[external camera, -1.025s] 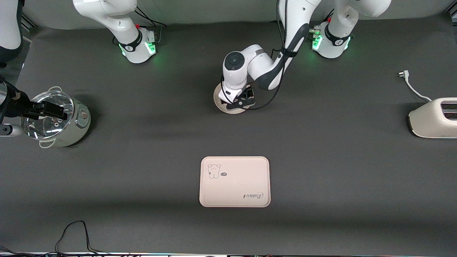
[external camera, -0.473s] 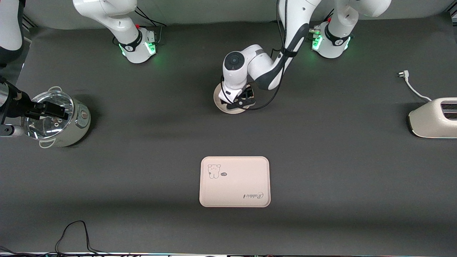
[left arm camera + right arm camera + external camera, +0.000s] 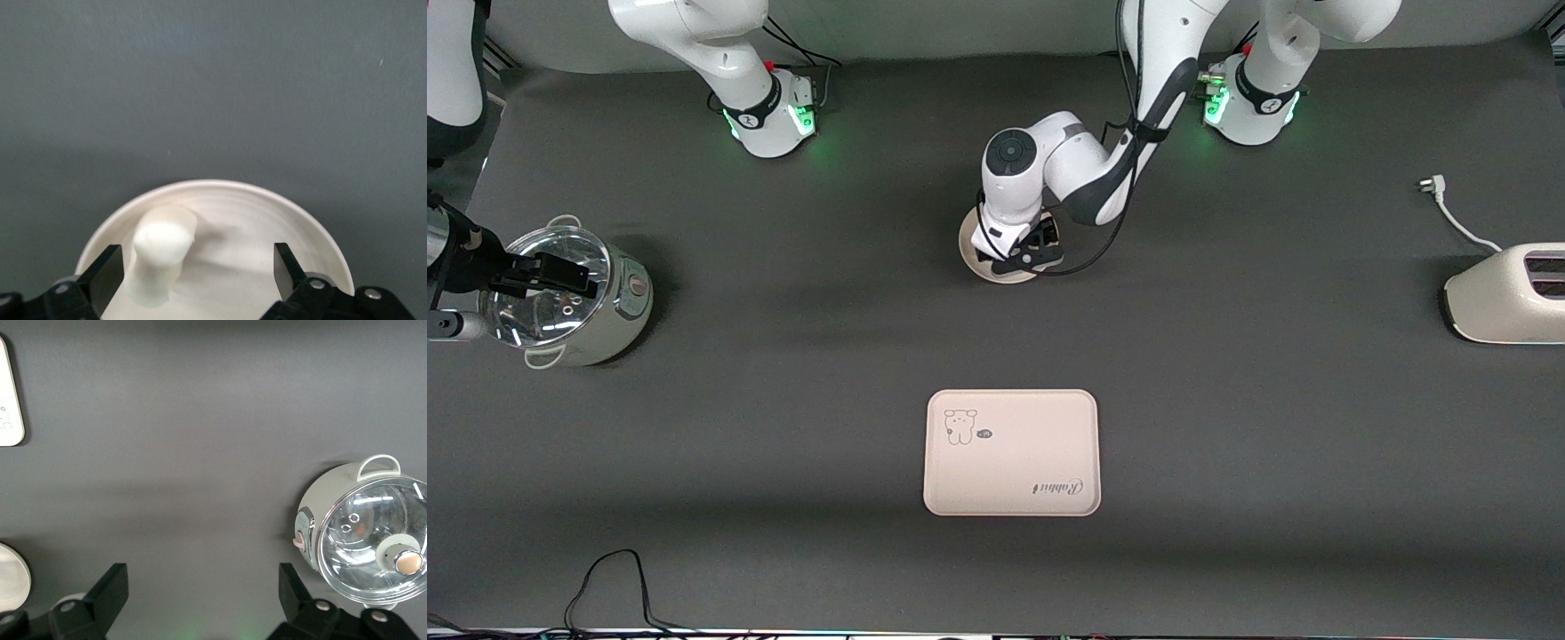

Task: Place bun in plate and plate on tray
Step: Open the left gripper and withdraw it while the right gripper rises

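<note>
The round cream plate (image 3: 971, 252) lies on the mat between the two arm bases. My left gripper (image 3: 1024, 253) hangs just over it and hides most of it in the front view. In the left wrist view the off-white bun (image 3: 160, 257) rests in the plate (image 3: 267, 227), close to one finger of the left gripper (image 3: 197, 270). The jaws stand wide open and do not grip the bun. The cream-pink tray (image 3: 1011, 452) with bear and "Rabbit" print lies nearer the front camera. My right gripper (image 3: 560, 273) waits open and empty over a pot, and shows in its own view (image 3: 203, 600).
A glass-lidded pot (image 3: 618, 311) stands at the right arm's end of the table; it also shows in the right wrist view (image 3: 363, 533). A white toaster (image 3: 1507, 293) with its plug cord (image 3: 1449, 213) stands at the left arm's end. A black cable (image 3: 609, 578) loops at the front edge.
</note>
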`<state>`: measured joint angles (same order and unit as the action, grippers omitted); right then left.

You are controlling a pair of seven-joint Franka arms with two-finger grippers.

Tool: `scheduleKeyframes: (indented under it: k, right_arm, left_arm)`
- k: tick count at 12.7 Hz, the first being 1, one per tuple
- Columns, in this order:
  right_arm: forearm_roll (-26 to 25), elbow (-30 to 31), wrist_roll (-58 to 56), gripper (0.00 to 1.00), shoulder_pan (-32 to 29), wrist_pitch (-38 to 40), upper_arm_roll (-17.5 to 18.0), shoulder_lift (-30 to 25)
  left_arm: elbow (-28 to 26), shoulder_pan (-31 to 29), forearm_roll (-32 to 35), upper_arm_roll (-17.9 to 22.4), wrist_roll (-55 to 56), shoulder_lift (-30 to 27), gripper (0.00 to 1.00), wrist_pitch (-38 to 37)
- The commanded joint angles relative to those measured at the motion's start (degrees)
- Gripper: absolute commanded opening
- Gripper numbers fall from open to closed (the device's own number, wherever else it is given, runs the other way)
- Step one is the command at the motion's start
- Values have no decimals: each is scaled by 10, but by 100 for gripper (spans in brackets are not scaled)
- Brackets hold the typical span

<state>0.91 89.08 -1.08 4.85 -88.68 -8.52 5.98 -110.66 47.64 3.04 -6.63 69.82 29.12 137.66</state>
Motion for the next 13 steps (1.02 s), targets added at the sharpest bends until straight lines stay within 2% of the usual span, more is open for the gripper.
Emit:
scheduleKeyframes:
  k: [1,6,8,10,13]
  right_arm:
    - [9,12,-8,100,3,1,-4,-14]
    - [11,43,2,100,7,-5,4,-40]
    - [12,59,12,100,52,-5,4,-60]
    - [13,77,115,100,126,-6,5,-79]
    - [37,80,283,100,246,-20,5,-84]
  left_arm:
    - [28,-45,23,3,-62,-43,100,-95]
    - [78,-183,23,2,-244,-143,100,-268]
    - [82,-255,23,3,-351,-197,100,-297]
    - [77,-336,16,2,-438,-236,100,-296]
    - [77,-411,5,2,-497,-274,100,-309]
